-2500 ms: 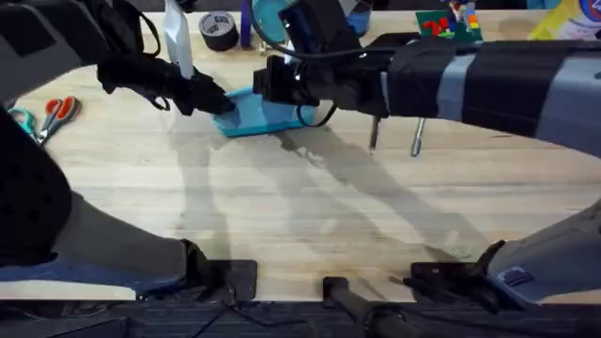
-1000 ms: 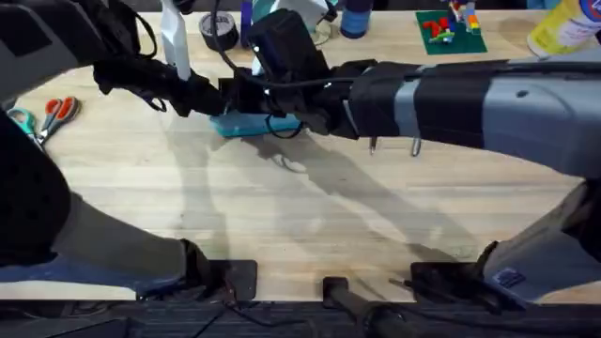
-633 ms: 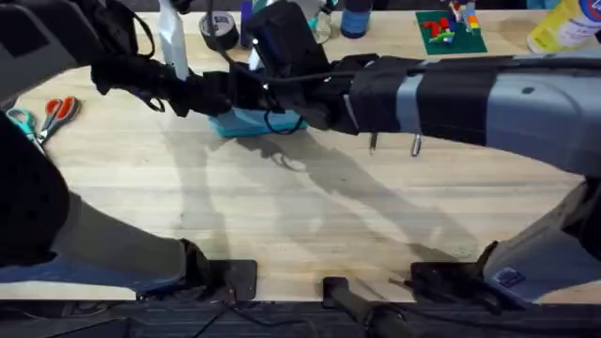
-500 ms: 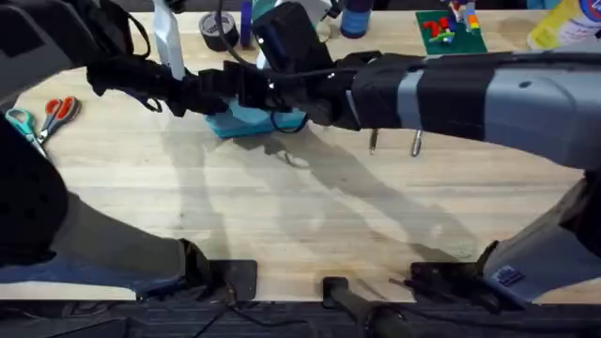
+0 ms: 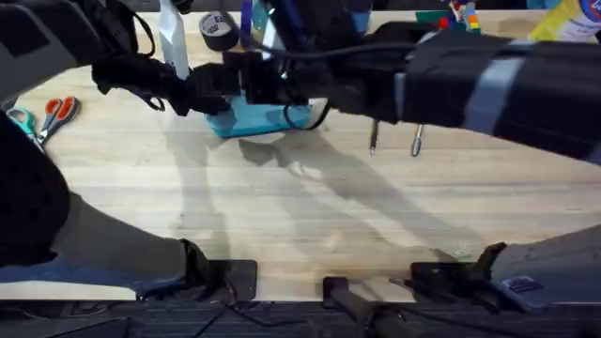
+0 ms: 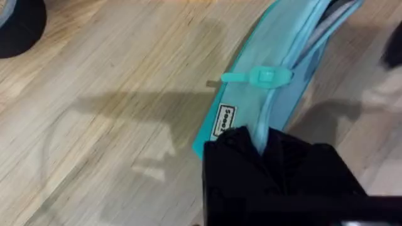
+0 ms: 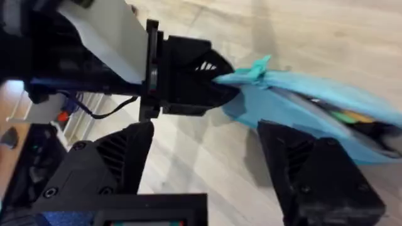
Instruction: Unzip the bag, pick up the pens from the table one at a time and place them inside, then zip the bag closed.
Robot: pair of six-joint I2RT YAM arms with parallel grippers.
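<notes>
The unzip step is judged to be done: the bag lies far on the table, left of centre, and is gripped by the left arm. In the right wrist view its zipper appears partly parted, with something dark and coloured glimpsed inside; how far it is undone cannot be told. Two pens lie on the table right of the bag, well apart from it, so loading is not yet done. The left gripper is clamped on the bag's left end, beside the pull tab. The right gripper is held with jaws wide apart, just beside the bag, grasping nothing. Next, the pens would need picking up one at a time and placing in the bag.
</notes>
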